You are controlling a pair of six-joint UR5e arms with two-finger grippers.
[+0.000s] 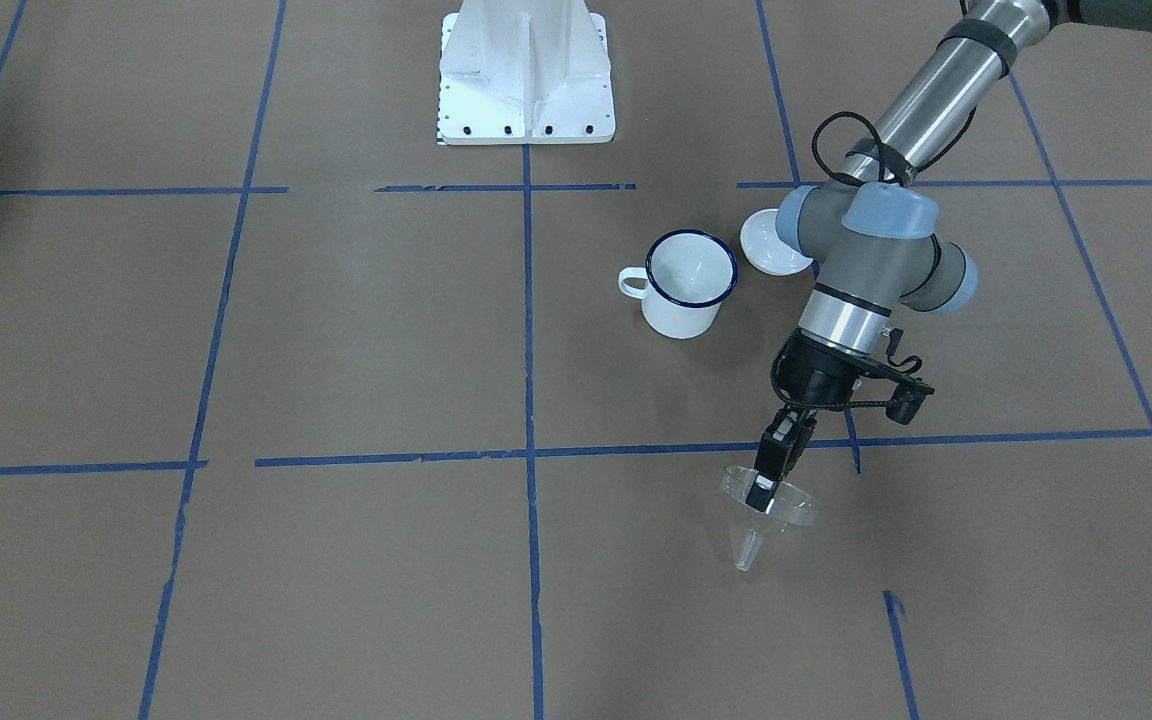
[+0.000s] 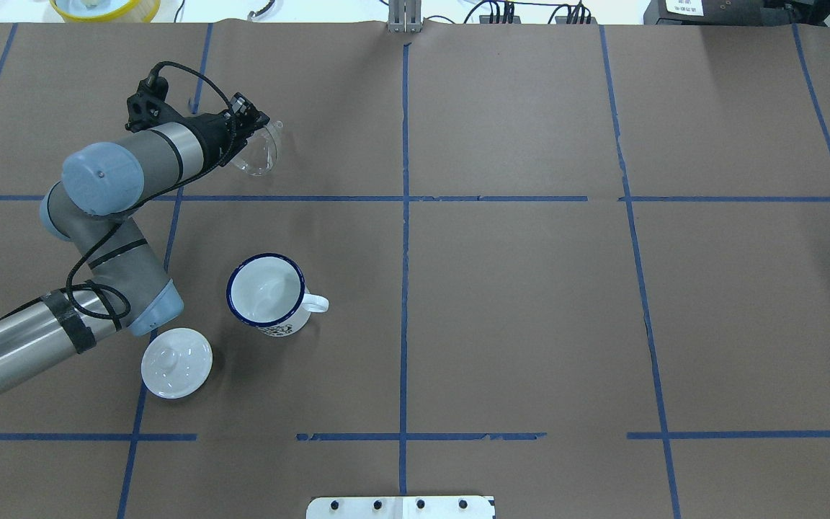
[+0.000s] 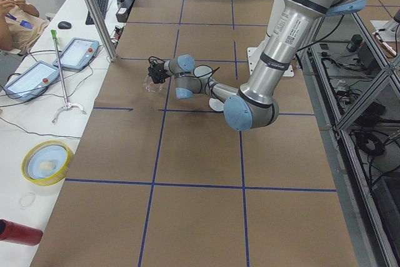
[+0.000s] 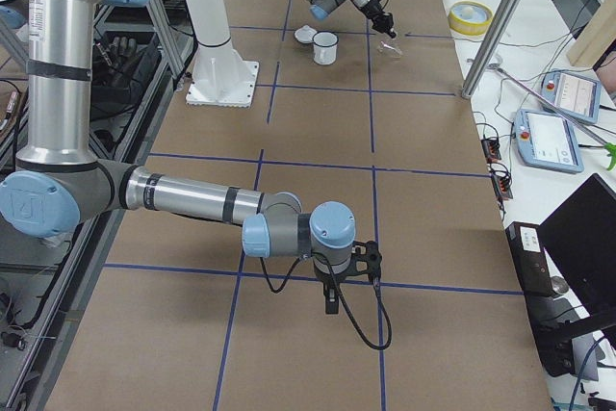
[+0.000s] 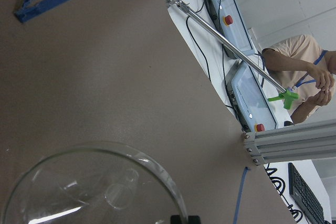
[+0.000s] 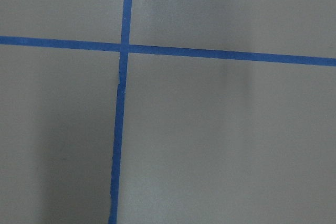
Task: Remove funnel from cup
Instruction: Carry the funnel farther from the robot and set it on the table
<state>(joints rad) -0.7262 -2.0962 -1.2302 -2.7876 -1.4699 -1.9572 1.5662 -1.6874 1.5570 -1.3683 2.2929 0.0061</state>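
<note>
The clear funnel [image 1: 774,522] is out of the cup, tilted, with its stem pointing away from the arm, low over the brown table. My left gripper [image 1: 764,488] is shut on its rim; in the overhead view the gripper [image 2: 248,124] holds the funnel [image 2: 259,153] well beyond the cup. The left wrist view shows the funnel's rim [image 5: 94,192] close up. The white enamel cup [image 1: 691,284] with the dark blue rim stands upright and empty [image 2: 267,293]. My right gripper [image 4: 332,297] shows only in the right side view, low over the table; it is empty, but I cannot tell whether it is open or shut.
A white round knobbed lid [image 2: 176,362] lies beside the cup, under my left forearm [image 1: 768,240]. The white robot base [image 1: 526,75] stands at the table's robot side. Tablets, cables and an operator are past the far table edge [image 5: 247,135].
</note>
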